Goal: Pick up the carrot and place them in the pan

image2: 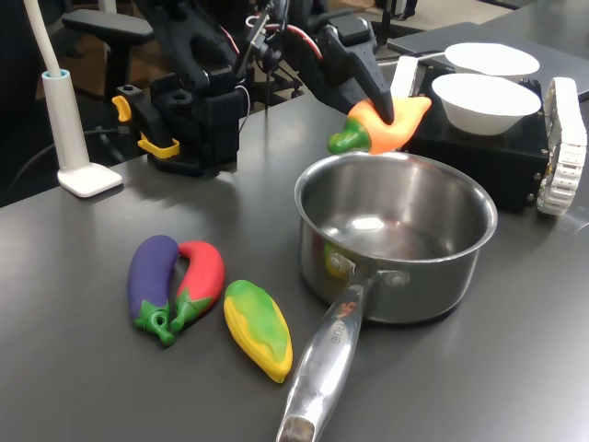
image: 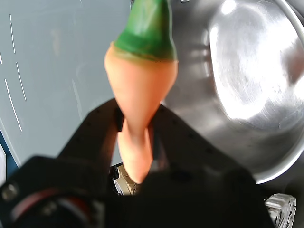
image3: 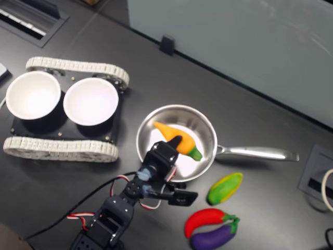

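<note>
Jaws: we see the gripper [image: 135,142] clamped on the carrot [image2: 385,126].
Pan [image2: 460,258]: below the jaws, ready for release.

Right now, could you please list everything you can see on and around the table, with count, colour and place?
carrot: one, orange with green end, held over the pan.
pan: one, steel, mid-table, nothing inside.
corn-like toy: one, yellow-green, near the pan's handle.
red pepper toy: one, red, touching the eggplant toy.
eggplant toy: one, purple.
bowls: two, white, on a tracked black base.
lamp base: one, white, at the first exterior view's left.
table: one, dark grey.
gripper: one, black, shut on the carrot.
</note>
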`<state>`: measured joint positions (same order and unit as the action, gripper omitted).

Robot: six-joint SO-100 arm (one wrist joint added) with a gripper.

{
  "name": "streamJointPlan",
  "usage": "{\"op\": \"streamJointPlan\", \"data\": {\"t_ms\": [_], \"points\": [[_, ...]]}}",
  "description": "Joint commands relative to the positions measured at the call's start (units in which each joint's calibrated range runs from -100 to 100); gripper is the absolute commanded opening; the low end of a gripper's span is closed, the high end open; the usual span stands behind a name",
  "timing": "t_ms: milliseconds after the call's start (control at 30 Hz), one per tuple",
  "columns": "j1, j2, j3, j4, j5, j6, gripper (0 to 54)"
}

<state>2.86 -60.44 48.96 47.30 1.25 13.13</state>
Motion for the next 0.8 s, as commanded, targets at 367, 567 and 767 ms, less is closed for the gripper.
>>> {"op": "streamJointPlan", "data": {"t_ms": [367,567,767], "points": [[-4.58,1.77,6.24,-10.84,0.68,2.58,1.6],[-4.92,1.1,6.52,-9.39,0.24,2.58,8.2],[-6.07,1.1,7.24,-8.62,0.78,2.58,15.5]]}}
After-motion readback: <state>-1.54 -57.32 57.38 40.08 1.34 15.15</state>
